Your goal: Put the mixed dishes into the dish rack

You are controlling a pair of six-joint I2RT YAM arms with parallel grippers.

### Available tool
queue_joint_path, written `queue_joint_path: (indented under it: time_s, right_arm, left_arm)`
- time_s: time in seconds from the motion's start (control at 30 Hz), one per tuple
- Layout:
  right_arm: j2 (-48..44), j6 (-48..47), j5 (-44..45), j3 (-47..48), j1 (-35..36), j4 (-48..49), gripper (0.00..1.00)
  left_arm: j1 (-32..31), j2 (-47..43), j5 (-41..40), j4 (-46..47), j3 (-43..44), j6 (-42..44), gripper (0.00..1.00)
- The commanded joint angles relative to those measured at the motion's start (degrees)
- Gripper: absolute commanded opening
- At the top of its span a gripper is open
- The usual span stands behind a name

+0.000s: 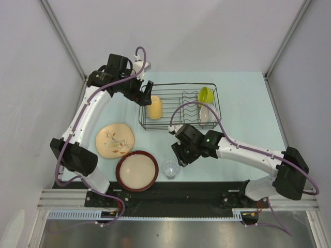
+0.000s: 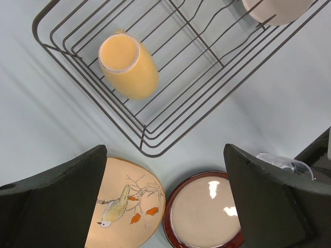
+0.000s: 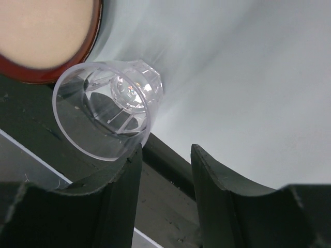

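Up top first: catching the left gripper over the left end of the dish rack, fingers spread wide, holding nothing. Spotting the pale yellow mug inside that left end, just beside those fingers. Over at the rack's right end, picking out the lime green bowl and the small pale saucer right next to it. Only from above, that bowl; nowhere in either wrist view.

Switching to the left wrist view: looking straight into the mug's mouth and reading a bird and orange leaves on the beige floral-patterned plate, mere faint marks from overhead. Finding the plate flat on the table, outside the rack, touching or nearly touching the dark-red-rimmed cream dish; cannot tell which.

Now the right wrist view: seeing the right gripper half parted, with nothing between the fingers. Finding the clear glass not in the gap but outside one finger, right at its tip, close to the dish's red rim and the table's near edge. Contact or not, cannot tell. From above, just a pale circle on the table, beside the gripper and the red-rimmed dish.
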Motion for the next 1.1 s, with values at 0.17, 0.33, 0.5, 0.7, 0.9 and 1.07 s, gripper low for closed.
queue_joint_path:
  time_s: [0.17, 0.33, 0.5, 0.7, 0.9, 1.07]
  right_arm:
    - [1.9, -0.4, -1.5, 1.2, 1.1, 4.9, 0.47]
    - [4.8, -0.7, -2.0, 1.1, 1.8, 6.2, 0.47]
    - [8.2, -1.6, -2.4, 1.1, 2.2, 7.2, 0.43]
    - [10.2, -2.6, -1.9, 1.2, 0.9, 8.0, 0.12]
    - [-0.1, -0.8, -7.1, 1.2, -7.0, 7.2, 0.0]
    - [-10.6, 2.6, -24.4, 1.1, -20.7, 10.1, 0.0]
  left_arm:
    - [0.6, -5.1, 0.8, 2.6, -2.8, -0.5, 1.0]
    - [0.7, -6.4, -0.5, 3.1, -5.1, 0.2, 1.0]
    - [1.3, -7.4, -1.1, 3.6, -6.3, 0.6, 1.0]
    - [2.0, -7.7, -0.9, 3.7, -5.1, 0.3, 1.0]
    - [4.2, -7.8, 6.6, 6.0, -1.7, -2.2, 1.0]
    - [5.6, -8.3, 16.8, 8.9, 0.2, -5.1, 1.0]
